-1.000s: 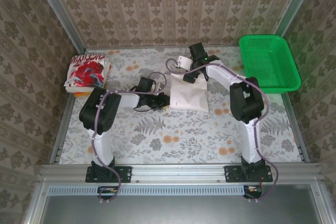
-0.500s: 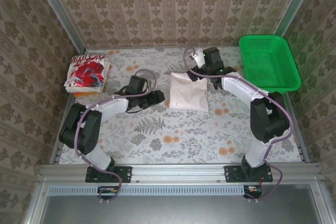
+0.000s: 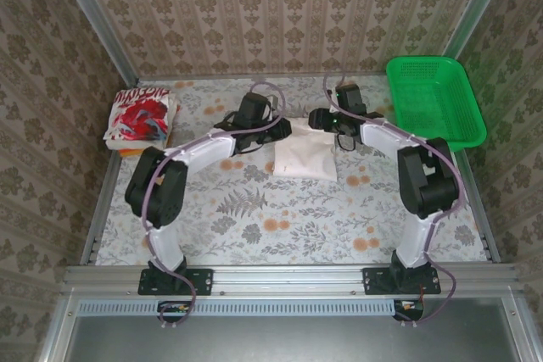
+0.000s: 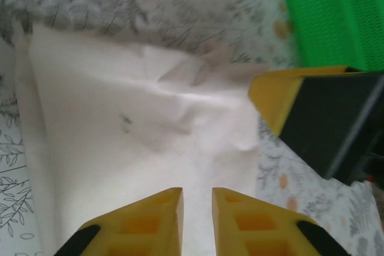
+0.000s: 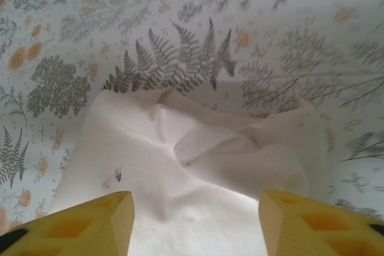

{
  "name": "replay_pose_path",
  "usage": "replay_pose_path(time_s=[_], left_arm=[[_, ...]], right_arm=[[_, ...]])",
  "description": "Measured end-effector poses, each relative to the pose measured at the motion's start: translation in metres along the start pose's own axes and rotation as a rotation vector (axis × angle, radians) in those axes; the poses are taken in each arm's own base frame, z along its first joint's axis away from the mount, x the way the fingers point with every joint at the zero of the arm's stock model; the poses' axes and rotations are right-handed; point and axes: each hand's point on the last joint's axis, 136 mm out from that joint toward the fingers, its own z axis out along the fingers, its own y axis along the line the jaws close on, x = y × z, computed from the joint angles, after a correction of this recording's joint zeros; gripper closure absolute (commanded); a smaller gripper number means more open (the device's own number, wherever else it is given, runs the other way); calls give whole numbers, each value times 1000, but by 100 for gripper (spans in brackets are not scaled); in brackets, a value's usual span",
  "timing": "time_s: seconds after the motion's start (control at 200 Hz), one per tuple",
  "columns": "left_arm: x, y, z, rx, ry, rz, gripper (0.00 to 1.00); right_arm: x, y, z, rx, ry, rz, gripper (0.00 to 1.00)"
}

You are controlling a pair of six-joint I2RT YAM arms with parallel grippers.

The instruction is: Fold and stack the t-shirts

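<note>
- Printed t-shirt (image 3: 140, 116): folded and parked at the far table corner opposite the green basket (image 3: 434, 103). Reads as done and as the base of the stack.
- Off-white t-shirt (image 3: 304, 158): folded into a compact packet, lying flat, left of the basket and a bit nearer the arm bases, well apart from it.
- The packet edge on the basket's far-side level is lumpy and creased.
- Left to do, my read: tidy that edge, then carry the packet away from the basket onto the printed shirt. No stacking yet.
- Orientation: the packet is close to square, so the long axis is hard to call. Its sides run roughly parallel to the basket's. No collar or sleeve shows, so I can't tell which way it points.
- Left gripper (image 4: 197, 193): over the packet corner farthest from the basket. Fingers nearly together with a slim gap; can't tell if cloth is pinched.
- Right gripper (image 5: 196, 199): over the basket-side corner, fingers apart, gripping nothing.
</note>
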Motion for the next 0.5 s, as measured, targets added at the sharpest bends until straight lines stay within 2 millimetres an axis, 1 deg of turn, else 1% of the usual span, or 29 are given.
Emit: replay_pose_path(time_s=[0.08, 0.185, 0.255, 0.39, 0.47, 0.5], left_arm=[[18, 22, 21, -40, 57, -26, 77], [33, 41, 35, -72, 102, -54, 70], [38, 46, 37, -77, 112, -63, 65], [40, 48, 37, -76, 114, -62, 58], [42, 50, 37, -76, 115, -60, 54], [43, 51, 37, -78, 117, -59, 52]], right_arm=[[5, -2, 19, -12, 34, 51, 47], [7, -9, 38, -10, 56, 101, 47], [6, -17, 47, 5, 65, 131, 46], [-3, -36, 55, 31, 66, 174, 42], [-9, -46, 54, 40, 60, 197, 37], [-11, -50, 53, 43, 56, 201, 33]])
